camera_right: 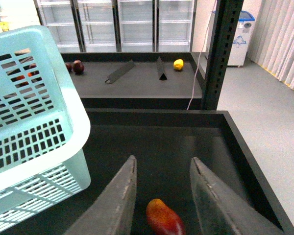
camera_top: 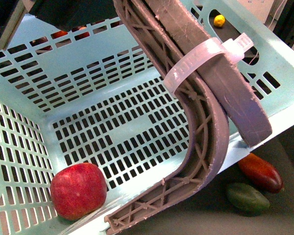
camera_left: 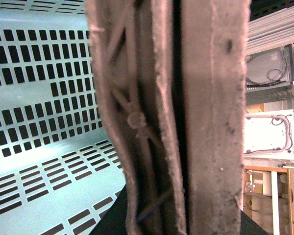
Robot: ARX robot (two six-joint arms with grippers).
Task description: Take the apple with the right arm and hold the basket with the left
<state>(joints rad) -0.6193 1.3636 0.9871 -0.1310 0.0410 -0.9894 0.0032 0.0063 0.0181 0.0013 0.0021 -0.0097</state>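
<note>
The red apple (camera_top: 78, 190) with yellowish streaks lies inside the pale turquoise basket (camera_top: 93, 83), in its low near-left corner. The basket is tilted and lifted by its brown-grey ribbed handles (camera_top: 220, 98), which a white zip tie (camera_top: 206, 56) binds together. My left gripper (camera_left: 179, 220) is shut on these handles (camera_left: 210, 98), which fill the left wrist view. My right gripper (camera_right: 162, 164) is open and empty over a dark bin, to the right of the basket (camera_right: 39, 122). The apple does not show in the right wrist view.
A red-orange mango (camera_right: 164, 220) lies in the dark bin (camera_right: 245, 147) below my right gripper's open jaws; it also shows in the front view (camera_top: 260, 171) beside a green fruit (camera_top: 247, 198). A yellow fruit (camera_right: 178, 64) and dark red fruits (camera_right: 77, 66) lie on the far shelf.
</note>
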